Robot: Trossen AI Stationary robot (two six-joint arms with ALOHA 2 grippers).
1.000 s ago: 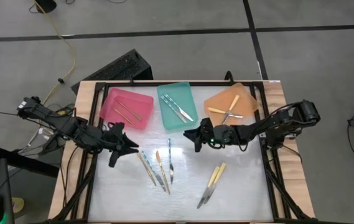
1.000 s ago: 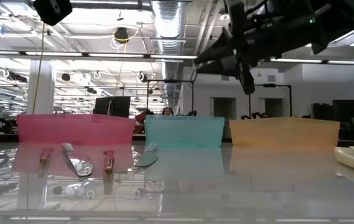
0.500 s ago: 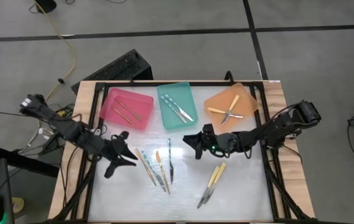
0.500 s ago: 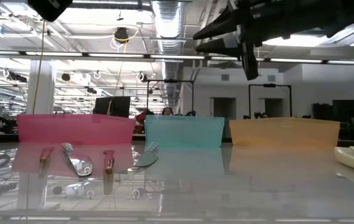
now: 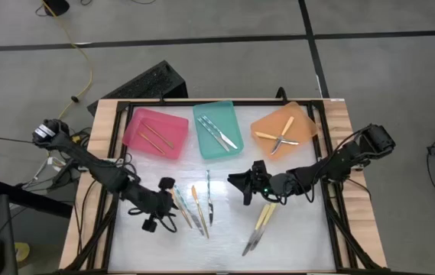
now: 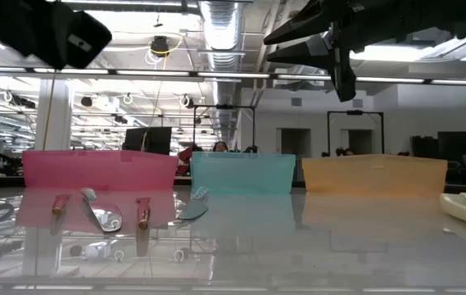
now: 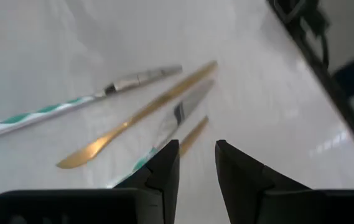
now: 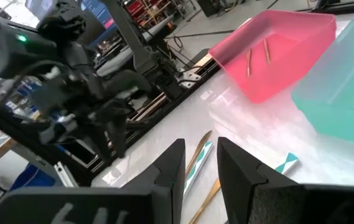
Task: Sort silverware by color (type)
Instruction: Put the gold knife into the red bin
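Observation:
Several loose utensils (image 5: 194, 205) with teal-striped and orange-tan handles lie flat mid-table. Two pale-yellow-handled utensils (image 5: 260, 226) lie to their right. My left gripper (image 5: 158, 205) hovers just left of the cluster, open by a narrow gap. In the left wrist view a teal-striped utensil (image 7: 71, 106) and a gold knife (image 7: 133, 119) lie ahead of that gripper (image 7: 196, 169). My right gripper (image 5: 241, 186) hangs above the table, over the bare table right of the cluster and above the yellow pair, slightly open (image 8: 201, 163). It touches nothing.
Three trays stand along the far edge. The pink tray (image 5: 134, 137) holds two orange-tan utensils, the teal tray (image 5: 204, 145) holds teal ones and the orange tray (image 5: 303, 116) holds yellow ones. A black frame (image 5: 332, 206) rims the table. Bare table lies near the front edge.
My left gripper has moved toward the table's near edge and to the right, closing on the utensil cluster. My right gripper has drifted toward the near edge, closer to the yellow pair. No utensil has moved.

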